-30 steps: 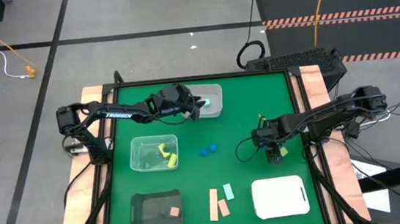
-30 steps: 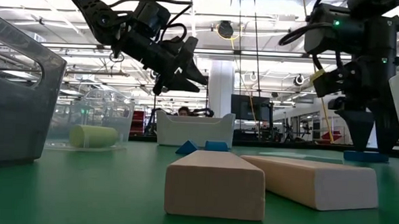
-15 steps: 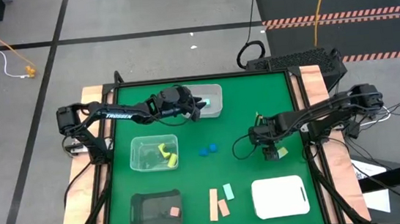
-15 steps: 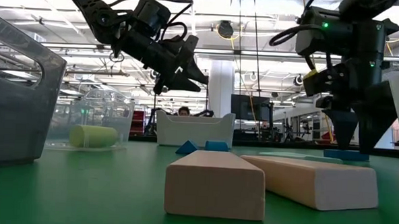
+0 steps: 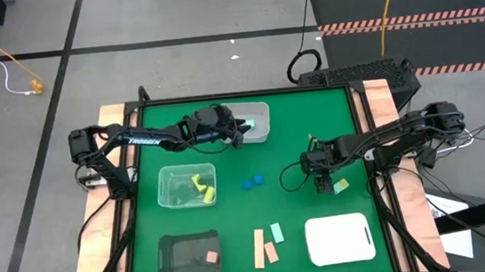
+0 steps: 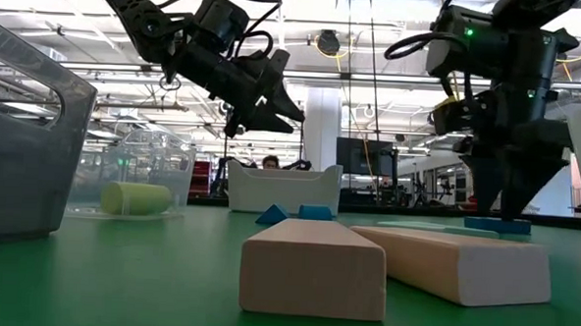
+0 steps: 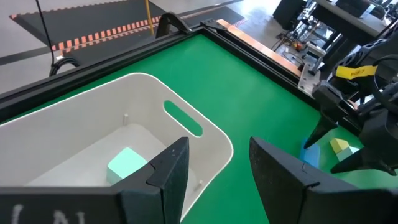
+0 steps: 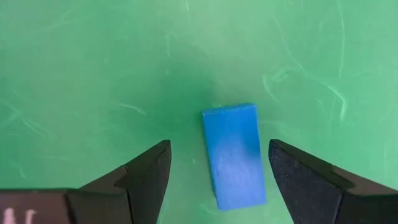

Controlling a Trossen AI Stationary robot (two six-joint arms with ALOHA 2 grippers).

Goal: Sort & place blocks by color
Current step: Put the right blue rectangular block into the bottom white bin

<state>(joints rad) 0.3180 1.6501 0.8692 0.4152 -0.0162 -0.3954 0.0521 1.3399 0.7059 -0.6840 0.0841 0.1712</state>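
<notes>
My right gripper (image 8: 219,144) is open and points down at the right of the table (image 5: 323,180). Its fingers stand on either side of a blue bar (image 8: 235,155), which lies flat on the green mat, and do not touch it. The bar also shows in the low view (image 6: 497,225). A yellow-green block (image 5: 342,184) lies just to the right of it. My left gripper (image 7: 217,149) is open and empty above the white bin (image 5: 257,121) at the far middle. A mint block (image 7: 127,165) lies in that bin. Two blue blocks (image 5: 249,183) lie mid-table.
A clear bin (image 5: 187,186) at the left holds yellow blocks. A dark tray (image 5: 187,253) at the near left holds a tan-pink block (image 5: 211,258). Two tan bars (image 5: 263,249) and a mint block (image 5: 277,233) lie near the front edge. A white tray (image 5: 340,238) stands at the near right.
My right gripper has moved a little toward the table's left edge, staying low over the mat with its fingers pointing down. The blue bar under it has shifted the same way along the mat. The yellow-green block now shows clear beside the gripper.
</notes>
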